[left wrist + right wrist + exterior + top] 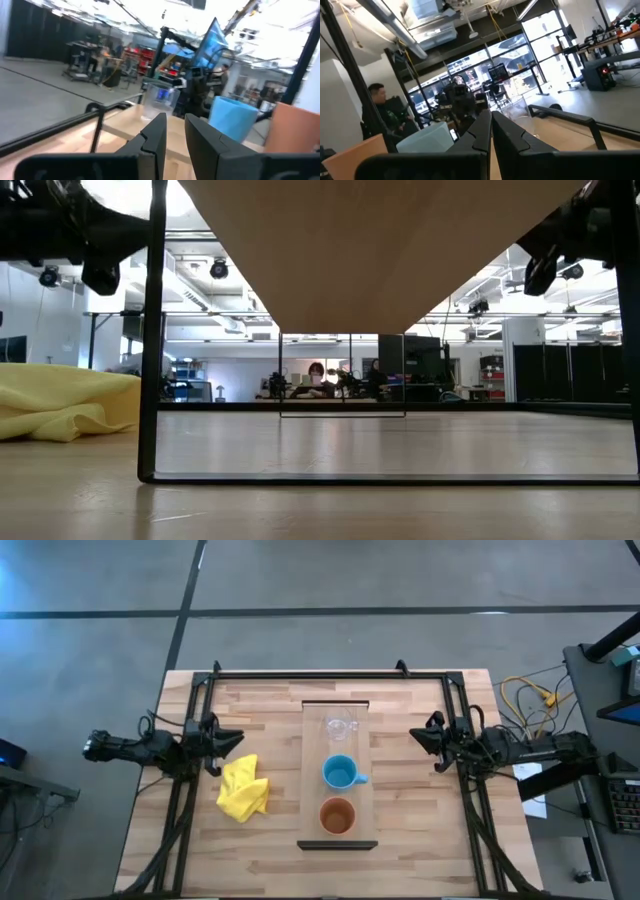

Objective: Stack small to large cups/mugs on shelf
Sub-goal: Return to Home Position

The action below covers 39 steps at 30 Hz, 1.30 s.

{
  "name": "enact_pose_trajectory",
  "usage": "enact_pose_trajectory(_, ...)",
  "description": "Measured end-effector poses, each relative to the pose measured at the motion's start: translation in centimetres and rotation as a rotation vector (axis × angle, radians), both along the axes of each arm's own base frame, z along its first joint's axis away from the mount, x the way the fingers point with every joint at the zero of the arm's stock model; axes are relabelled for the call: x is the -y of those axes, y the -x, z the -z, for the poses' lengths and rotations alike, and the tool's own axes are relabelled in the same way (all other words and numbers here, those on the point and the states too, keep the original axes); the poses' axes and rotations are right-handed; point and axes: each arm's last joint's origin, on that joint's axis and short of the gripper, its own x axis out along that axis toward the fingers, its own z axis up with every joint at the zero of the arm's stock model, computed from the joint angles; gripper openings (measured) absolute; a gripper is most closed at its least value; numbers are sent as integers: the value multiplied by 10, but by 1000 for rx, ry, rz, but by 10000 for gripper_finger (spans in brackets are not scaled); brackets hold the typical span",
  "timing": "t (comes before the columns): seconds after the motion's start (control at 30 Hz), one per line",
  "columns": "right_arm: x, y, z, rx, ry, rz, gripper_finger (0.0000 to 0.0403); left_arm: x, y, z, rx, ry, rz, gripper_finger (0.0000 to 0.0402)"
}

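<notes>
Up on the shelf (314, 772), the three vessels stand in a single row along the board: the clear glass mug (339, 726) at the far end, the light-blue mug (340, 773) in the middle with its handle turned toward the right arm's side, and the orange-brown cup (338, 816) nearest the end with the dark edge. All three are upright and apart from one another. From table height the shelf shows as a pale board raised above the slatted tabletop (420, 830) on a thin black frame. A crumpled yellow cloth (243, 788) lies on the tabletop beside the shelf, on the left arm's side. Neither arm is near the cups. The left gripper (235, 740) hangs over the table's left edge, pointing in toward the shelf; its fingers (202, 137) show a narrow gap and grasp nothing. The right gripper (418, 736) mirrors it at the right edge – its fingers (507, 132) pressed together, empty too.
</notes>
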Motion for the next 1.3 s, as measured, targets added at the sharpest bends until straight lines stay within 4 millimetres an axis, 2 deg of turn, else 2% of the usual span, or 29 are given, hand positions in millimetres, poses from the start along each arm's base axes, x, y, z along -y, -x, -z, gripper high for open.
enact_pose_trajectory(0.27,0,0,0,-3,-3,-1,9,0,-5,25,-74,-7,-46,57)
enact_pose_trajectory(0.5,0,-1,2,-17,-11,-4,9,-2,-5,26,-98,-33,-114,57)
enact_pose_trajectory(0.67,0,-3,9,-92,-40,-13,9,-4,-4,28,-122,-47,-192,57)
enact_pose_trajectory(1.0,0,-4,22,-224,-49,-13,9,-5,-4,30,-151,-80,-214,57)
enact_pose_trajectory(1.3,0,-4,41,-401,-123,-2,9,-9,-1,31,-218,-154,-408,57)
